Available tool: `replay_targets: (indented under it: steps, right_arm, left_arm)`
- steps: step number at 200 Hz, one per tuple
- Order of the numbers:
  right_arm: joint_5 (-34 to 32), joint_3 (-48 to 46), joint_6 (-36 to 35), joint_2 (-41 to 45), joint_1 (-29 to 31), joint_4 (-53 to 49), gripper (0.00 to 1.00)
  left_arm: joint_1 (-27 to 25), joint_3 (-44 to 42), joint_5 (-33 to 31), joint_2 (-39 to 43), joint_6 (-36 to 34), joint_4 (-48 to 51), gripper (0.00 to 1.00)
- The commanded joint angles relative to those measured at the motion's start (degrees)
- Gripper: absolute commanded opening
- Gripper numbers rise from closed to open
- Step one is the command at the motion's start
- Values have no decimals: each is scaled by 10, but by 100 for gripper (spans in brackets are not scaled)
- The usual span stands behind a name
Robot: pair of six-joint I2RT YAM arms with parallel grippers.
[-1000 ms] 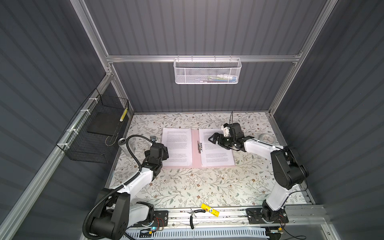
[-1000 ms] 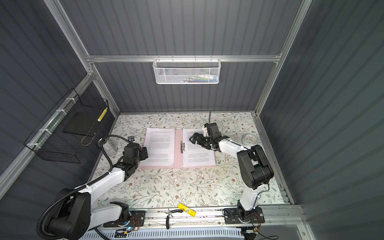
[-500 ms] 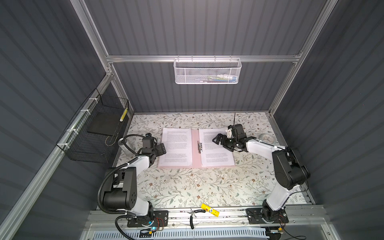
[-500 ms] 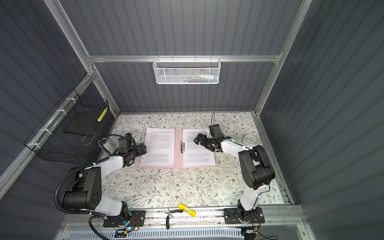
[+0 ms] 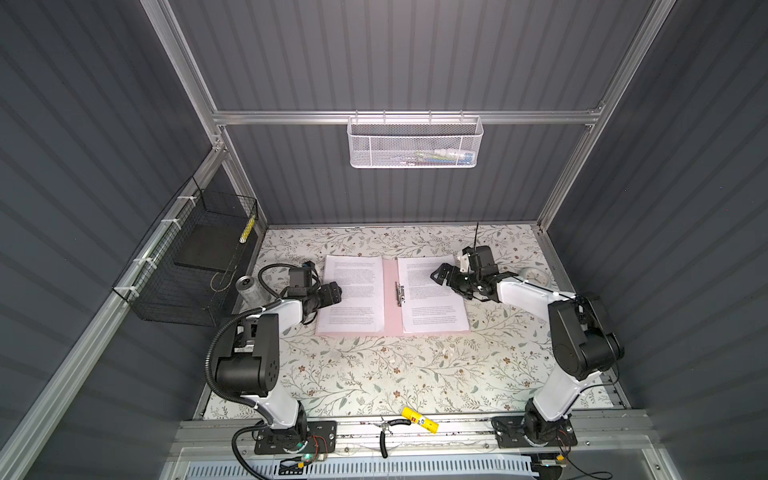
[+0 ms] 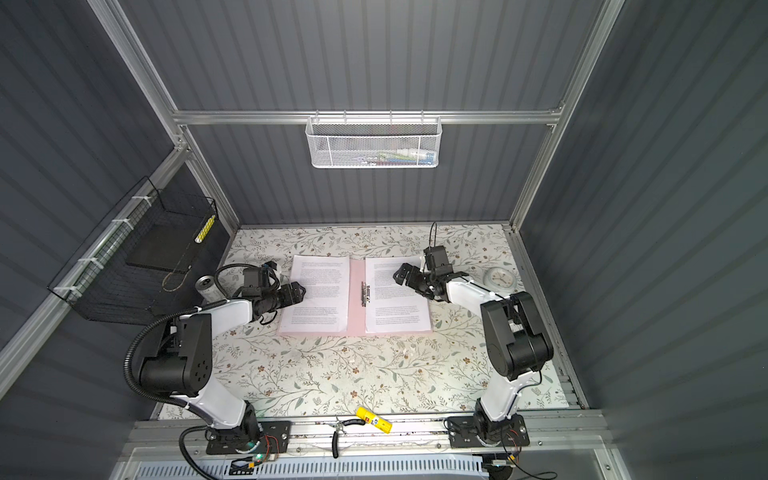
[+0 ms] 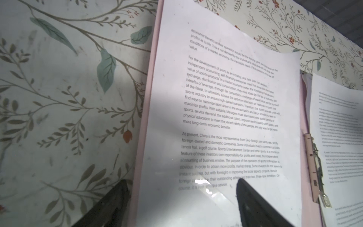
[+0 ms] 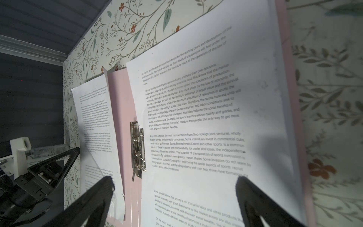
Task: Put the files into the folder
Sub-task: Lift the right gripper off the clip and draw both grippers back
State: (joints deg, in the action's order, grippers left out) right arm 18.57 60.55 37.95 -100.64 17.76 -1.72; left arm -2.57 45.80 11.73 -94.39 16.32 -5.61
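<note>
The pale pink folder (image 5: 390, 309) (image 6: 356, 309) lies open and flat on the flowered table, its metal clip (image 5: 400, 293) (image 8: 138, 149) beside the spine. One of the files (image 5: 353, 291) (image 7: 225, 98) lies on its left half, another (image 5: 432, 307) (image 8: 206, 108) on its right half. My left gripper (image 5: 334, 293) (image 7: 181, 181) is open and low at the left sheet's outer edge, one finger over the cloth, the other over the paper. My right gripper (image 5: 442, 279) (image 8: 173, 180) is open above the right sheet, holding nothing.
A black wire basket (image 5: 195, 257) hangs on the left wall, with a metal can (image 5: 249, 286) below it by my left arm. A white round dial (image 5: 534, 276) lies at the right. A yellow tube (image 5: 419, 419) and pliers (image 5: 388, 428) rest on the front rail. A white mesh basket (image 5: 415, 141) hangs behind.
My left arm folded its elbow back; its gripper drew off left of the folder, then returned to the left sheet's edge. My right gripper shifted slightly right, away from the clip.
</note>
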Motion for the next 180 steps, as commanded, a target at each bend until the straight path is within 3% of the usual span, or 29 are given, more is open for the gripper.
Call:
replay_targets:
  steps: [1, 71, 168, 180]
  right_arm:
    - [-15, -2, -15, -8, -13, -12, 99]
    - [-34, -28, -27, 1, -58, -44, 99]
    - [2, -14, -19, -40, -63, -48, 99]
    - [28, -14, -18, -44, -63, -47, 99]
  left_arm:
    - [3, 7, 25, 1, 3, 10, 87]
    - [4, 29, 44, -28, -1, 38, 86]
    - [5, 53, 19, -42, -10, 89, 85]
    - [5, 52, 25, -41, -12, 86, 85]
